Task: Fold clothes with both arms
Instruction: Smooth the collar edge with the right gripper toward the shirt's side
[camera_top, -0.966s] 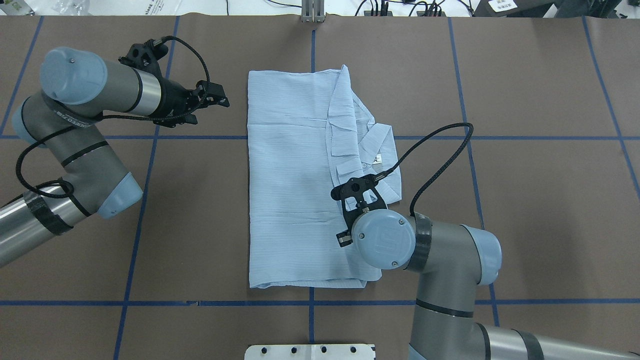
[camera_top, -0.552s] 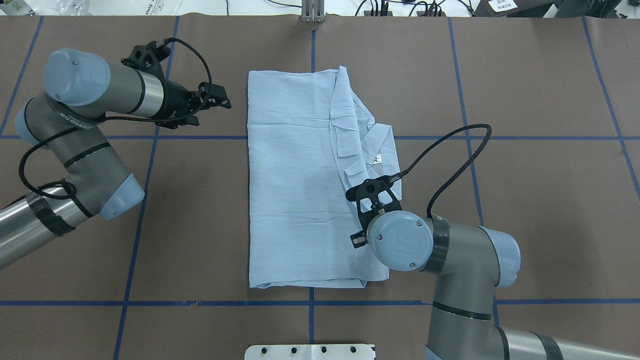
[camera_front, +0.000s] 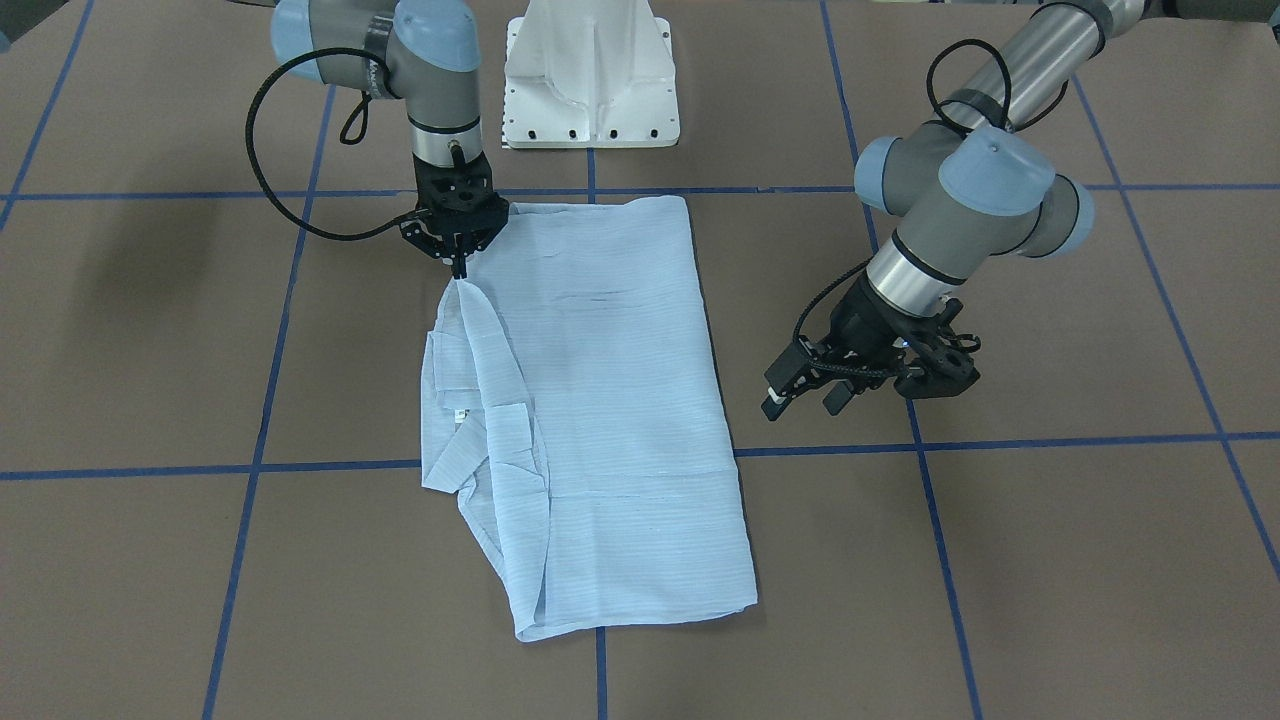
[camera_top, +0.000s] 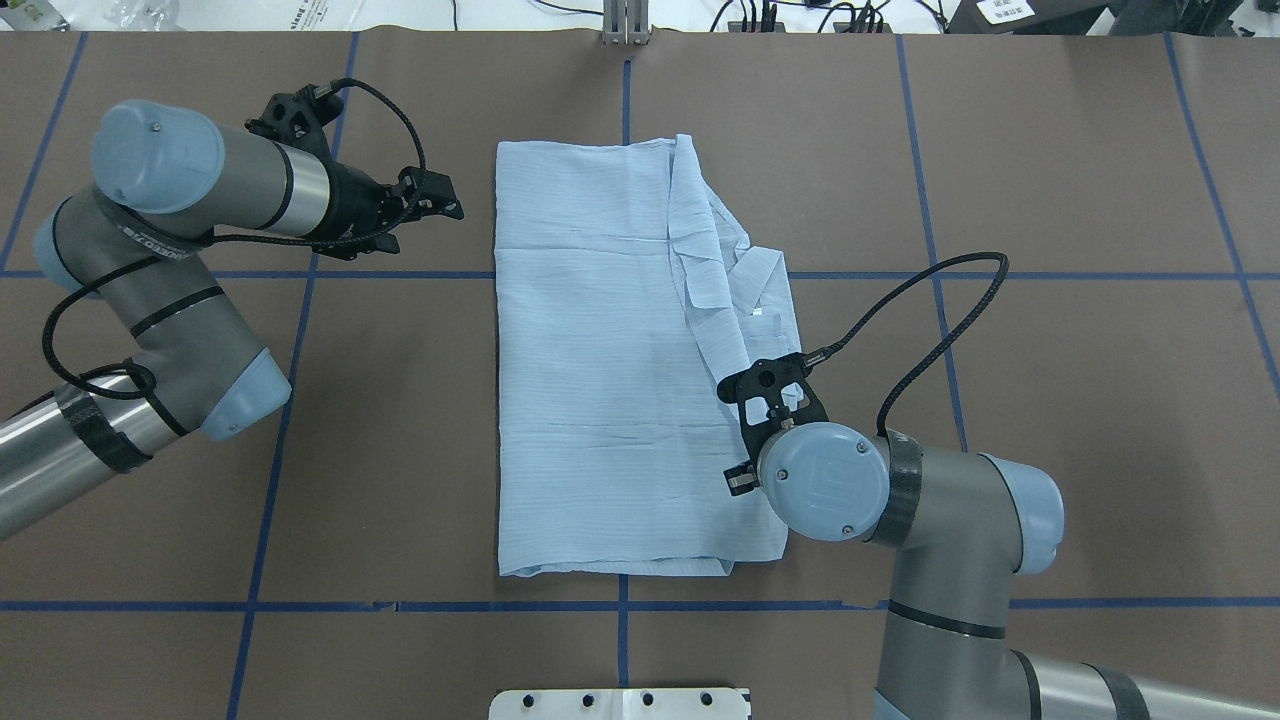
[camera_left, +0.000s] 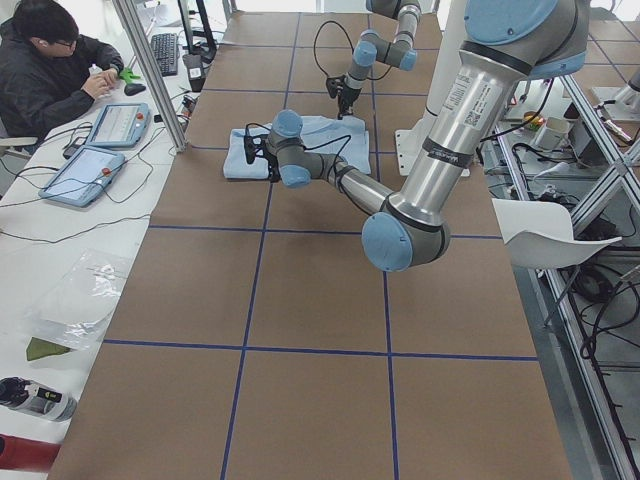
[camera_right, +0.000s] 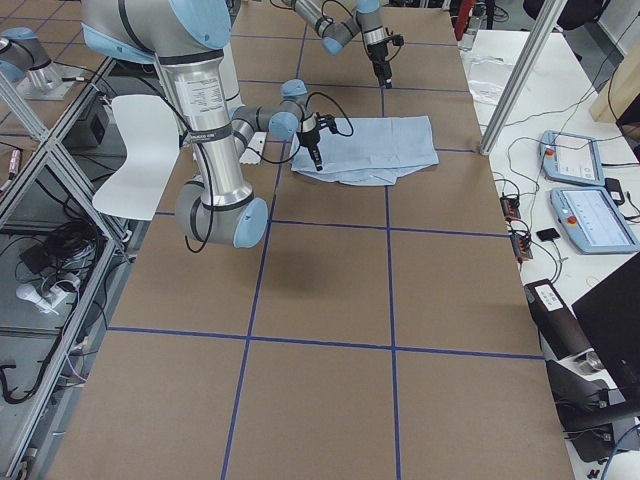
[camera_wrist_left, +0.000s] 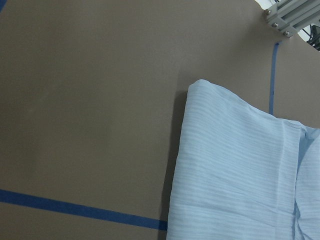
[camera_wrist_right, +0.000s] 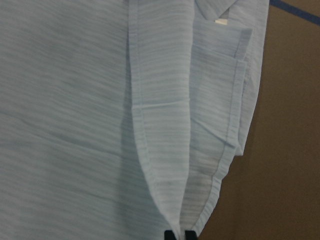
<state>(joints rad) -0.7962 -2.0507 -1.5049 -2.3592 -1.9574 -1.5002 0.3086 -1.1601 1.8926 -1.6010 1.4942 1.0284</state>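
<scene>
The shirt (camera_top: 590, 400) lies folded into a long rectangle at the middle of the brown counter (camera_top: 1080, 420), with its collar and a loose front flap along the edge on the robot's right. The right end effector (camera_front: 459, 268) points straight down, pinching the tip of that flap. The left end effector (camera_front: 805, 400) hangs spread over bare counter just beside the shirt's opposite long edge, holding nothing.

A robot lab: teach pendants (camera_right: 573, 158), operator (camera_left: 50, 75), aluminium framing (camera_left: 152, 75).
</scene>
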